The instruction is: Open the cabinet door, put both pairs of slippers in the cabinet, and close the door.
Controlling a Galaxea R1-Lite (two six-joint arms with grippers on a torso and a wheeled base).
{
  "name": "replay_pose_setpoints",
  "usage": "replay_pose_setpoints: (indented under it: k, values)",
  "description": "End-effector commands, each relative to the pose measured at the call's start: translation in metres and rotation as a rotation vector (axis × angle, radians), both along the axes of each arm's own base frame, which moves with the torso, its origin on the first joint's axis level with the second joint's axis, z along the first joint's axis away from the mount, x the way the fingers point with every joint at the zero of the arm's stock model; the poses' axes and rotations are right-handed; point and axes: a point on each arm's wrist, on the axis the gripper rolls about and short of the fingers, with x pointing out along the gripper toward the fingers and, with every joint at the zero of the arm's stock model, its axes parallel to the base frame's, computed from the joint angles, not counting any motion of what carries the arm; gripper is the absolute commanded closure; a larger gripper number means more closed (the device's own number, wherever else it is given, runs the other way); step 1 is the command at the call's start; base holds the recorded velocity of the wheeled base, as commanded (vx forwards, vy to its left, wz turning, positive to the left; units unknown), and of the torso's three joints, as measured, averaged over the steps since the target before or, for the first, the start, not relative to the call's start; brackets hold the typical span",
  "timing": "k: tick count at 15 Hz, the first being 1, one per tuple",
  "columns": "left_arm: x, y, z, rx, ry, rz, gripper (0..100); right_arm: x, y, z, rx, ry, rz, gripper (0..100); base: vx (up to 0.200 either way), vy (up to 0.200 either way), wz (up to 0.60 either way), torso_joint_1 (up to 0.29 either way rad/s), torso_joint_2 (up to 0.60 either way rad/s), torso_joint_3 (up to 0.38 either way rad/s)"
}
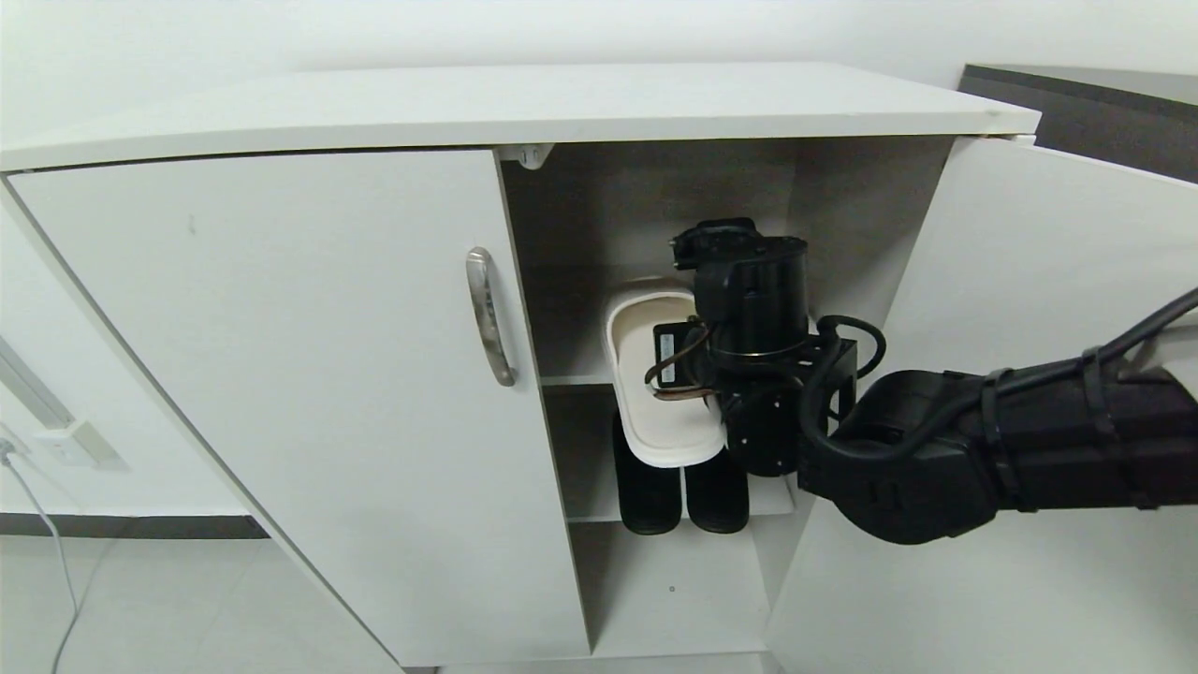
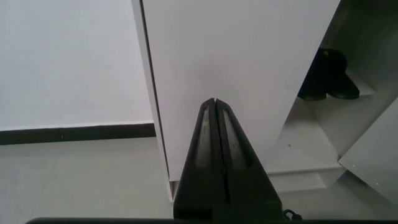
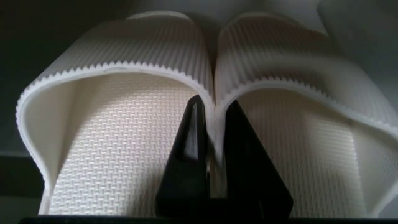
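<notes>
White slippers (image 1: pixel 655 374) are hanging inside the cabinet (image 1: pixel 562 103), above the shelved black slippers (image 1: pixel 679 491), their inner edges pinched together by the right gripper's (image 3: pixel 214 109) narrowed fingers so both travel as one, while the left gripper (image 2: pixel 214 102), fingers pressed together empty, is idling near the closed left door (image 1: pixel 281 374).

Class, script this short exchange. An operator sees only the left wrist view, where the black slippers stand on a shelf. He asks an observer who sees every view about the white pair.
Operator: I see the black pair. Where are the white ones?
Observer: The white slippers are in the cabinet, in its open right half, above the black slippers.
Operator: Are they let go?
Observer: No. The right gripper is shut on their two inner edges, pinching both together.
Operator: Do they sit on a shelf?
Observer: I cannot tell; their near ends stick out past the upper shelf's front edge.
</notes>
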Motion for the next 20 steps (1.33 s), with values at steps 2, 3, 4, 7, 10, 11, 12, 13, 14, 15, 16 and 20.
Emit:
replay_pose_setpoints:
  k: [2, 3, 4, 7, 10, 11, 12, 13, 14, 15, 16, 20]
  values:
    - [0.000, 0.000, 0.000, -0.001, -0.001, 0.000, 100, 0.025, 0.000, 0.004, -0.004, 0.019, -0.029, 100, 0.000, 0.000, 0.00, 0.000, 0.00, 0.000]
    - [0.000, 0.000, 0.000, -0.001, 0.001, 0.000, 100, 0.029, 0.000, 0.006, -0.003, 0.020, -0.037, 100, 0.000, 0.000, 0.00, 0.000, 0.00, 0.000]
    - [0.000, 0.000, 0.000, -0.001, 0.001, 0.002, 100, 0.037, 0.000, 0.008, -0.004, 0.021, -0.049, 100, 0.000, 0.000, 0.00, 0.000, 0.00, 0.000]
    - [0.000, 0.000, 0.000, -0.002, -0.001, 0.002, 100, 0.051, 0.006, 0.010, 0.020, 0.010, -0.064, 100, 0.000, 0.000, 0.00, 0.000, 0.00, 0.000]
    - [0.000, 0.000, 0.000, -0.002, -0.001, 0.002, 100, 0.062, 0.011, 0.009, 0.037, -0.009, -0.084, 100, 0.000, 0.000, 0.00, 0.000, 0.00, 0.000]
    - [0.000, 0.000, 0.000, -0.002, 0.001, 0.002, 100, 0.065, 0.010, 0.010, 0.042, -0.016, -0.091, 100, 0.000, 0.000, 0.00, 0.000, 0.00, 0.000]
    - [0.000, 0.000, 0.000, -0.002, -0.001, 0.002, 100, 0.069, 0.010, 0.008, 0.039, -0.016, -0.097, 100, 0.000, 0.000, 0.00, 0.000, 0.00, 0.000]
    - [0.000, 0.000, 0.000, -0.002, -0.001, 0.002, 100, 0.071, 0.011, 0.008, 0.041, -0.019, -0.098, 100, 0.000, 0.000, 0.00, 0.000, 0.00, 0.000]
    - [0.000, 0.000, 0.000, -0.002, -0.001, 0.002, 100, 0.072, 0.011, 0.008, 0.042, -0.021, -0.098, 100, 0.000, 0.000, 0.00, 0.000, 0.00, 0.000]
    - [0.000, 0.000, 0.000, -0.002, -0.001, 0.002, 100, 0.076, 0.010, 0.006, 0.041, -0.022, -0.106, 100, 0.000, 0.000, 0.00, 0.000, 0.00, 0.000]
    - [0.000, 0.000, 0.000, -0.002, -0.001, 0.002, 100, 0.077, 0.011, 0.006, 0.040, -0.021, -0.106, 100, 0.000, 0.000, 0.00, 0.000, 0.00, 0.000]
    - [0.000, 0.000, 0.000, -0.002, -0.001, 0.002, 100, 0.078, 0.010, 0.007, 0.040, -0.022, -0.109, 100, 0.000, 0.000, 0.00, 0.000, 0.00, 0.000]
